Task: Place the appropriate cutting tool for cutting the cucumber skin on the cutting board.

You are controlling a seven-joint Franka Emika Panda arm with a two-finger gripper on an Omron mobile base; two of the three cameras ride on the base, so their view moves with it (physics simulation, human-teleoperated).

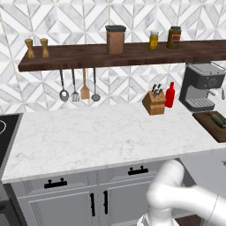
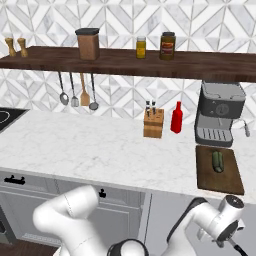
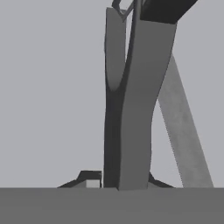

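The tool (image 3: 124,186) pinched a slim, stiff grey peeler (image 3: 131,100) by its handle, light and probably slippery, below the bench (image 2: 100,150) near the cutting board (image 2: 220,177)

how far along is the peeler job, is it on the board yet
Not yet. The cutting board holds just the cucumber. In hand: the hand view shows a dark-handled tool rising between the fingertips, seemingly gripped, while the gripper sits low, in front of the counter. Left: lift it and set it on the board.
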